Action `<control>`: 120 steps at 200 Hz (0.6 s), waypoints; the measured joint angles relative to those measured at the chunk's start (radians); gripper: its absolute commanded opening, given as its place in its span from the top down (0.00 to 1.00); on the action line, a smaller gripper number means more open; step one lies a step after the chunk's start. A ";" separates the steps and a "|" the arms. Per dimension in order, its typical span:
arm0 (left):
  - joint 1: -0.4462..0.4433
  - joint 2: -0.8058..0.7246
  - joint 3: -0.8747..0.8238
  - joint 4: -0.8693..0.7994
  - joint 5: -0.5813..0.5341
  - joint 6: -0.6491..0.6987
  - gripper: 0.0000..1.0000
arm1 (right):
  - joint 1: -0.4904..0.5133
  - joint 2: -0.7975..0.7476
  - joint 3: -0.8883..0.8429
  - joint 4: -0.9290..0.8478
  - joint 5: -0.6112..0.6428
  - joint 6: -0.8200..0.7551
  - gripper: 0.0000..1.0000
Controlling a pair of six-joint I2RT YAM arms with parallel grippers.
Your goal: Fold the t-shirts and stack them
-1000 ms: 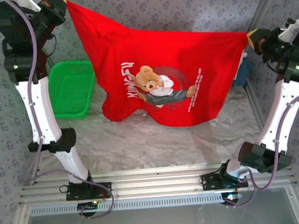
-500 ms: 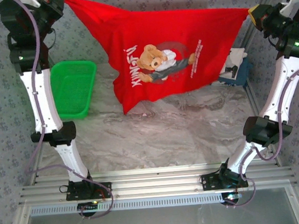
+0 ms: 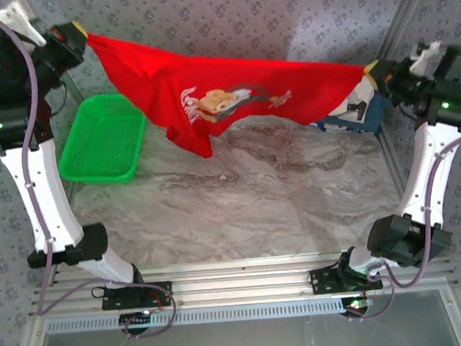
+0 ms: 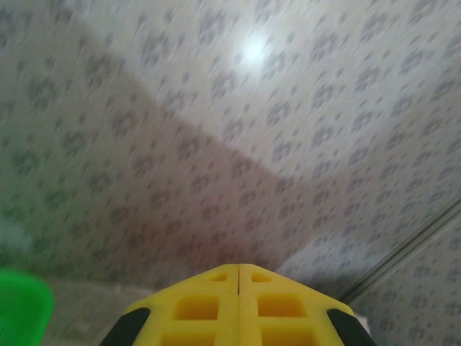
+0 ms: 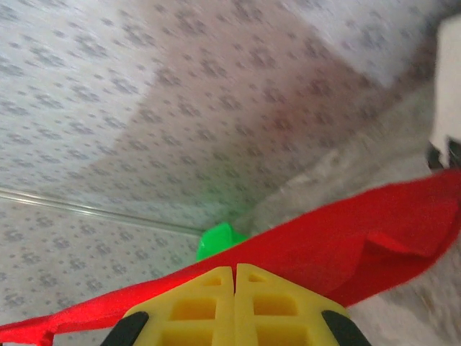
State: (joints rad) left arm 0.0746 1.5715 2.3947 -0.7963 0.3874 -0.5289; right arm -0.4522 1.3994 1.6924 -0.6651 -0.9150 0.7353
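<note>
While marble table [image 3: 241, 212] lies below, red t-shirt [image 3: 232, 82] hangs stretched in air across back of cell, sagging mid, low tip near tabletop. L arm [image 3: 37, 178] upright, wrist high at far left; left gripper [image 3: 81, 33] pinched on one shirt corner. R arm [image 3: 428, 167] raised too, wrist lower; right gripper [image 3: 371, 69] clamped on other corner. Under L arm, green basket [image 3: 101, 138]. At far right, navy and white shirts [image 3: 358, 109] piled. Teddy print [image 3: 217, 101] w/ white lettering [image 3: 190, 97], too creased to read.

Bright red t-shirt [image 3: 233, 101] – brown bear print, white lettering; green mesh basket [image 3: 102, 140]; grey marbled table [image 3: 241, 212]; yellow fingertips [image 4: 238, 303].
</note>
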 measured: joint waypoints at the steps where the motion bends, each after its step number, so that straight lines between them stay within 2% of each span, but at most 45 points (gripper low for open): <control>1: -0.003 -0.010 -0.020 0.000 -0.004 0.003 0.99 | 0.000 -0.003 -0.006 -0.002 0.001 -0.003 1.00; 36: -0.034 -0.197 -0.492 -0.034 -0.076 0.043 1.00 | 0.029 -0.150 -0.312 -0.124 0.076 -0.143 1.00; 76: -0.034 -0.417 -1.023 -0.065 -0.151 0.022 0.99 | 0.034 -0.303 -0.622 -0.235 0.152 -0.221 1.00; 98: -0.034 -0.566 -1.213 -0.107 -0.195 -0.004 0.99 | 0.034 -0.385 -0.729 -0.296 0.195 -0.239 1.00; 120: -0.031 -0.689 -1.312 -0.159 -0.235 -0.034 0.99 | 0.034 -0.465 -0.795 -0.373 0.237 -0.255 1.00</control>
State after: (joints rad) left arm 0.0441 0.8825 1.0824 -0.9554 0.1520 -0.5625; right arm -0.4183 0.9344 0.8970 -1.0382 -0.6785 0.4805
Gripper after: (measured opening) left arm 0.044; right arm 0.063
